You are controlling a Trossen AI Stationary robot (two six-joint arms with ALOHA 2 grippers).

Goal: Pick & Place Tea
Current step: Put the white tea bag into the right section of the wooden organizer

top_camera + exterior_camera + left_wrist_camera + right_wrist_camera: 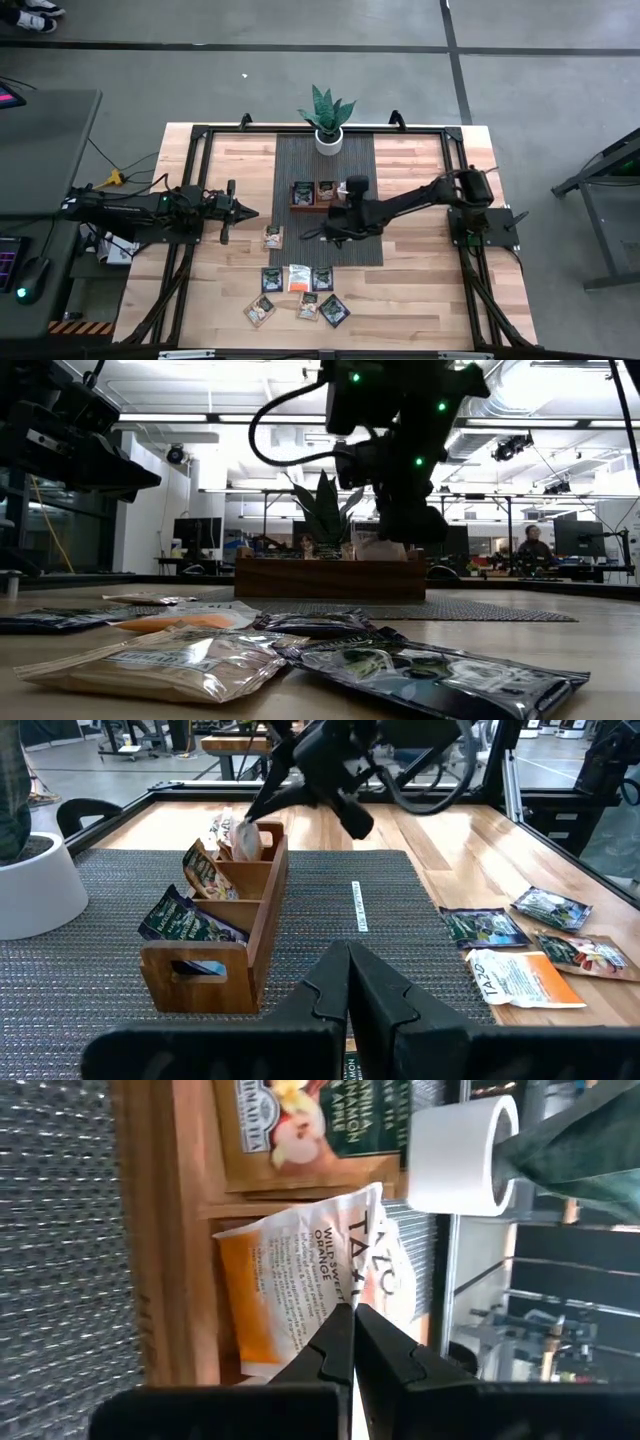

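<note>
right gripper [352, 1342]: closed on orange-and-white tea packet [300, 1280] | over wooden tray [180, 1230] | white pot [455, 1160] beyond

The orange-and-white tea packet [300, 1295] in the wooden tray [185, 1230] reads "TAZO" in large letters, with "WILD SWEET ORANGE" beside it. The dark packet [310, 1125] in the next compartment shows "CINNAMON" and "APPLE". In the left wrist view, an orange-and-white packet on the desk [520, 978] also carries "TAZO". Print on the other packets is too small to read.

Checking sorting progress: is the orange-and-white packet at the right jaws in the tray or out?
In. The orange-and-white packet sits inside a wooden tray compartment, under the shut right gripper.
</note>
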